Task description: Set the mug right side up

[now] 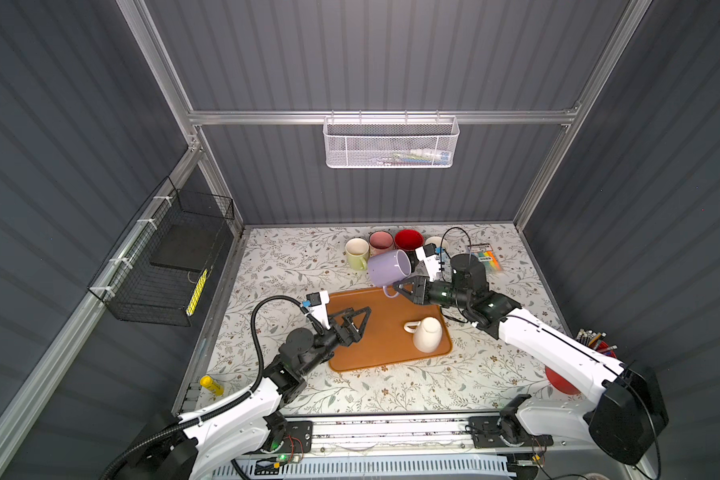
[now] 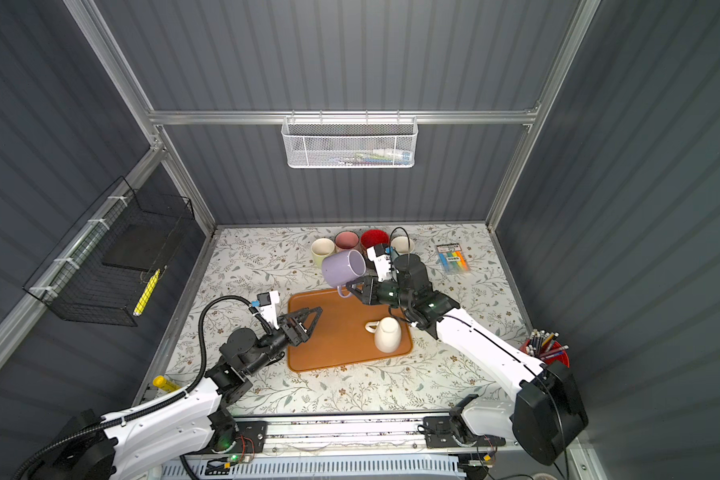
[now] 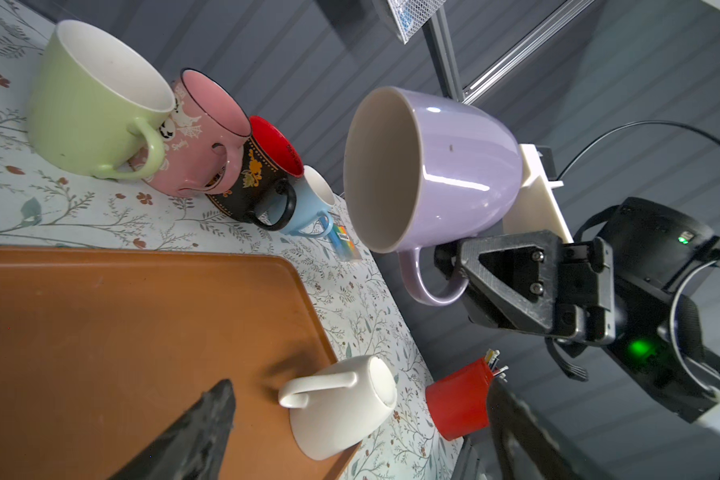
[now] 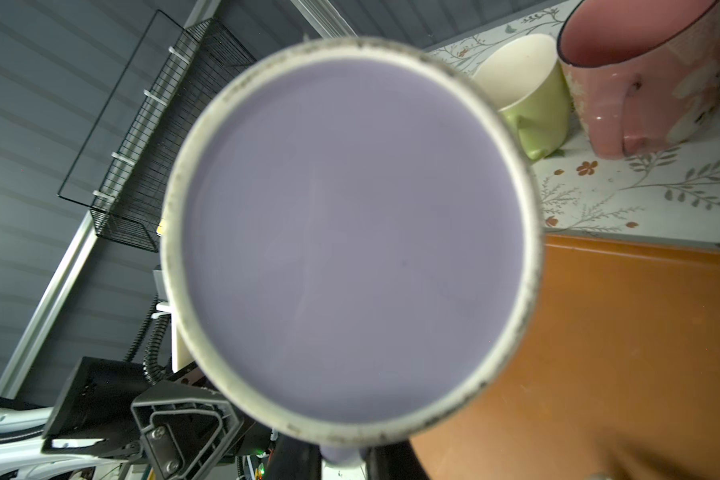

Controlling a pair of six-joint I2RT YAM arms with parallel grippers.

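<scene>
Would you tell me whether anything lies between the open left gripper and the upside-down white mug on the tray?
Nothing visible: only bare tray lies between the left gripper and the white mug. The lavender mug, held by its handle in the right gripper, hangs over the tray's far edge, off that line.

You've got the lilac mug (image 1: 385, 269) up in the air over the far edge of the orange tray (image 1: 371, 336). It lies on its side, cream-lined mouth turned toward the table's left and handle hanging down, pinched in the right gripper (image 1: 398, 288). The white mug (image 1: 427, 336) stands mouth-down on the tray's right part, handle toward the tray's middle.
</scene>
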